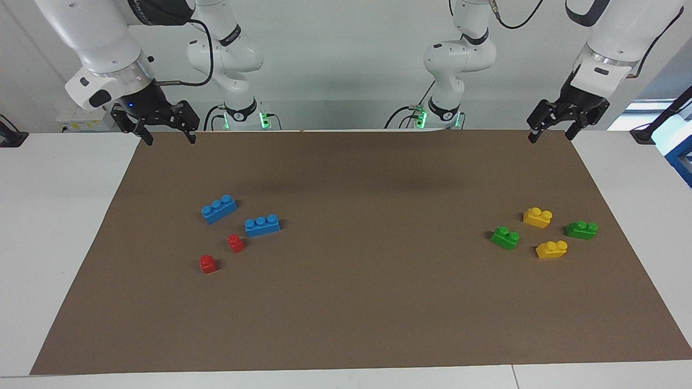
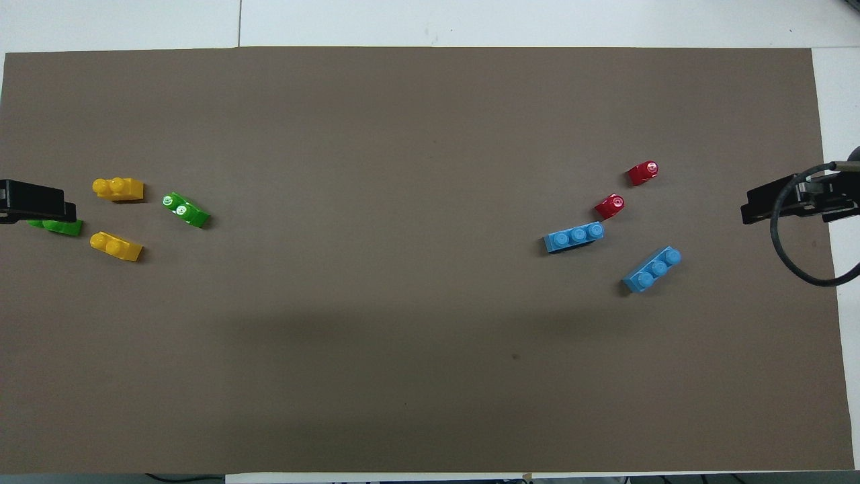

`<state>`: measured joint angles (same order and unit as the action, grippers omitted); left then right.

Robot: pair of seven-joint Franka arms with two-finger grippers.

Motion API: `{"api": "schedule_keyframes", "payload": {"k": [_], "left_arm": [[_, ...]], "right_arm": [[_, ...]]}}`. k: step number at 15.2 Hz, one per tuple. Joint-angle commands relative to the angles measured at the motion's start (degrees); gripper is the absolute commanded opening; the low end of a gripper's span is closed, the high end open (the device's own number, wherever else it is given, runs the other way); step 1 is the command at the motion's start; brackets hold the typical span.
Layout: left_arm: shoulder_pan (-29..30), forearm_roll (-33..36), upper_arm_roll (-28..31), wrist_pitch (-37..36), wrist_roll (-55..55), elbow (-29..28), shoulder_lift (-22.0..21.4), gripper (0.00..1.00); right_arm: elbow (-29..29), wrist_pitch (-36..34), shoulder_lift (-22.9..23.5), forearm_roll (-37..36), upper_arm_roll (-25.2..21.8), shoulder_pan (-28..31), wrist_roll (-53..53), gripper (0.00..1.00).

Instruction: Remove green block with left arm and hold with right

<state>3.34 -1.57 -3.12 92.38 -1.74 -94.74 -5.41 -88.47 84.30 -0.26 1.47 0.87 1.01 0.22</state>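
The green block [image 1: 505, 237] is seen lying on the brown mat [image 1: 346, 302] toward the left arm's end, its long axis slanted across the table. It is flanked by two yellow bricks [image 1: 538, 216] [image 1: 551, 249] and a darker green brick [image 1: 581, 229]. The left gripper [image 1: 550, 133] and right gripper [image 1: 165, 136] are held open above the mat's short ends, gripping nothing.

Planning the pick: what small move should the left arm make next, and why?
Probably bring the left gripper forward and down over the green block. It hangs open and empty over the mat's edge by its base. The block lies free on the mat beside two yellow bricks and a darker green brick. The right gripper waits, open.
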Motion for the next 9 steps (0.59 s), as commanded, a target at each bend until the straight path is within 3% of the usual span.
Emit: {"api": "schedule_keyframes", "payload": {"k": [1,3,6,9], "left_arm": [[-0.53,1.13,0.31,-0.36,0.87,0.34,0.23,1.0],[-0.53,1.13,0.22,-0.54,0.95,0.25,0.14,1.0],[-0.01,1.13,0.14,-0.45,0.87,0.08,-0.21,1.0],[0.0,1.04,0.22,-0.01,0.78,-0.18,-0.3,1.0]], "right_arm": [[-0.92,0.35,-1.32,-0.95,0.1,0.48,-2.07,1.0],[-0.3,0.43,-1.06,-0.86,-1.74,-1.53,-2.42,1.0],[-0.21,0.61,-0.71,-0.68,-11.31,-10.49,-2.42,1.0],[0.14,0.61,-0.27,-0.33,-10.01,-8.14,-2.51,1.0]]}}
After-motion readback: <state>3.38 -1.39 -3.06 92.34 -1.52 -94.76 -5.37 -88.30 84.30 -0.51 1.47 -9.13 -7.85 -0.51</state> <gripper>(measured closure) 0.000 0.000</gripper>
